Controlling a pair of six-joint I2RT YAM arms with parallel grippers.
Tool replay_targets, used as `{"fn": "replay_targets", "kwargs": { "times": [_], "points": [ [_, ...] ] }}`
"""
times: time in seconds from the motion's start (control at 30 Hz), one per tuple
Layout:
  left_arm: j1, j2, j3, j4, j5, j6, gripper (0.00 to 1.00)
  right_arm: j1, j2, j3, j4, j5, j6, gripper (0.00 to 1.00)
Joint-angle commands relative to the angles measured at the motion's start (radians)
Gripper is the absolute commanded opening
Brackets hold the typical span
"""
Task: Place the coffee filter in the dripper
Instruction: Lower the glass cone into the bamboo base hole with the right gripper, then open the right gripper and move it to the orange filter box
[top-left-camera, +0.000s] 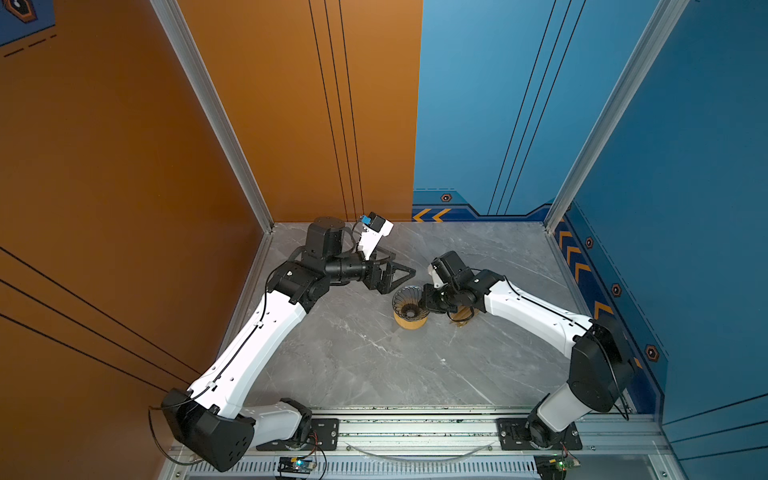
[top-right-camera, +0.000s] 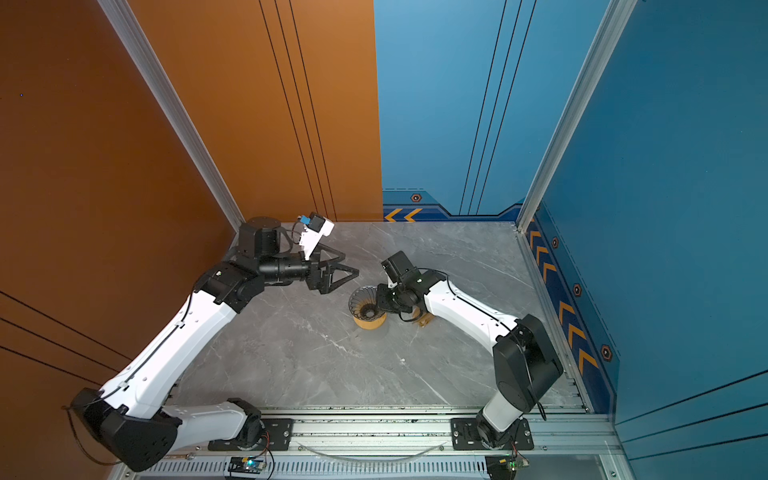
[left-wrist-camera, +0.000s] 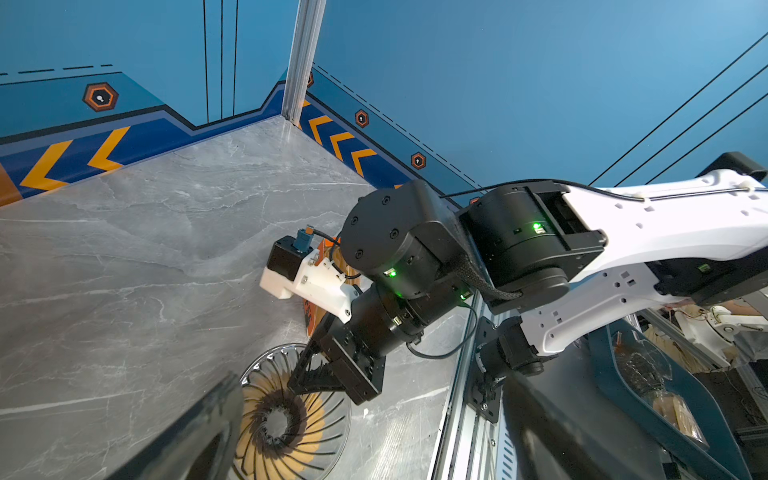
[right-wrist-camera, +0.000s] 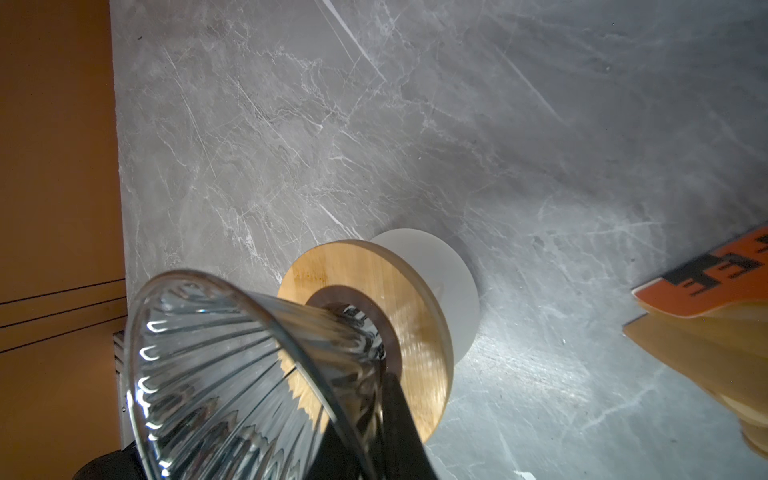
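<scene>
The dripper (top-left-camera: 409, 303) (top-right-camera: 365, 302) is a clear glass cone with spiral ribs. It stands on a tan wooden ring (top-left-camera: 411, 323) near the table's middle. My right gripper (top-left-camera: 428, 300) (top-right-camera: 383, 300) is shut on the dripper's right wall. In the right wrist view one dark finger (right-wrist-camera: 399, 415) lies against the outside of the dripper (right-wrist-camera: 228, 374). My left gripper (top-left-camera: 395, 266) (top-right-camera: 345, 266) hangs open just behind and left of the dripper, with nothing between its fingers. The left wrist view looks down into the dripper (left-wrist-camera: 286, 415). The coffee filters are just right of the dripper.
A clear packet of stacked brown filters with an orange corner (top-left-camera: 461, 318) (top-right-camera: 426, 320) (right-wrist-camera: 706, 332) lies under my right wrist, just right of the dripper. A white disc (right-wrist-camera: 449, 270) sits beneath the wooden ring (right-wrist-camera: 374, 270). Walls close in the grey marble table (top-left-camera: 374, 365) at the back and sides.
</scene>
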Motion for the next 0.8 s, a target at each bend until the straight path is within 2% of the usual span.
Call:
{"fn": "replay_targets", "kwargs": {
  "times": [0.0,0.5,0.77],
  "points": [
    [-0.002,-0.005,-0.009,0.019,0.025,-0.008,0.98,-0.003,0.017,-0.015,0.005,-0.001,0.006,0.12],
    [-0.002,-0.003,-0.009,0.019,0.029,-0.009,0.98,-0.003,-0.035,0.023,-0.040,0.025,-0.010,0.29],
    [-0.001,0.004,-0.007,0.019,0.032,-0.012,0.98,0.004,-0.194,-0.013,-0.061,0.082,-0.035,0.41]
  ]
}}
